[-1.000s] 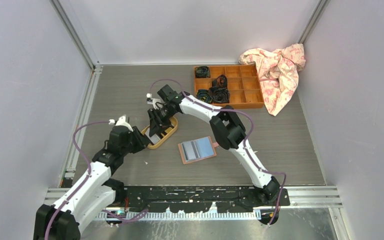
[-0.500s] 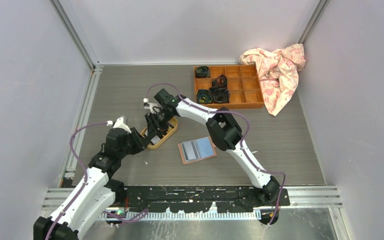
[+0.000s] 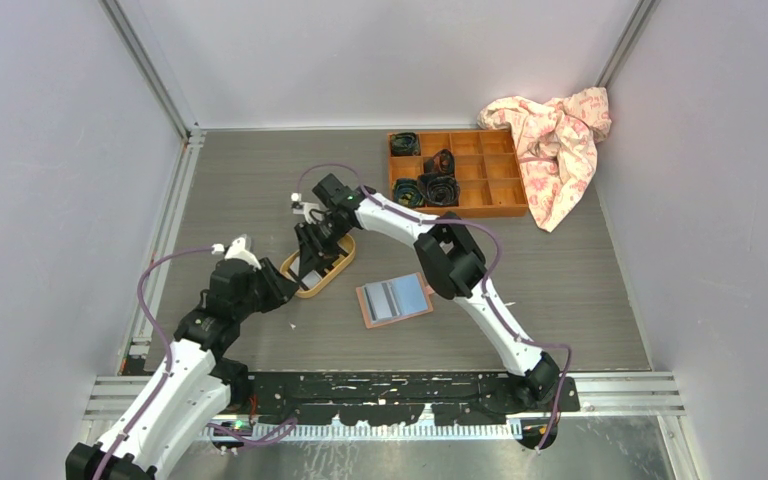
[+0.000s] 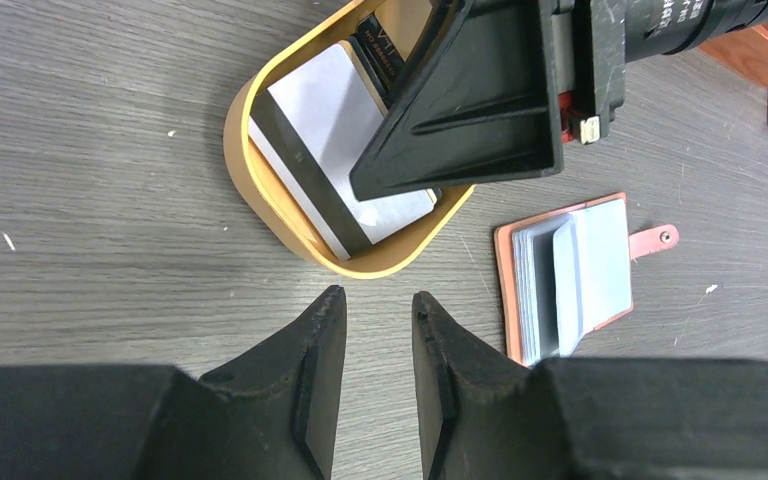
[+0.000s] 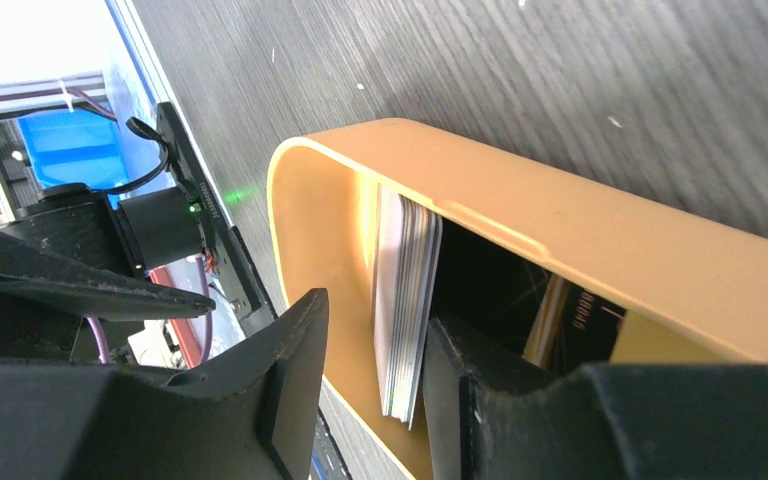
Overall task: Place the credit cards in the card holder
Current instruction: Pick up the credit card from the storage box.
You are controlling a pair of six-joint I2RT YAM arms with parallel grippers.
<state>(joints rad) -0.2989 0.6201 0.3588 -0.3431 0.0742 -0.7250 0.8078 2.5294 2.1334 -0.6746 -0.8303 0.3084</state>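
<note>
While the right end effector [image 5: 372, 325] reaches down into the yellow oval tray [image 5: 520, 225], its jaws stand apart astride the stack of credit cards [image 5: 406, 300], with a gap on one side. Just near-left of the tray, the left end effector [image 4: 378, 325] hovers part-open and empty. Right of the tray, the pink card holder [image 3: 394, 299] lies open on the desk [image 3: 560, 270].
</note>
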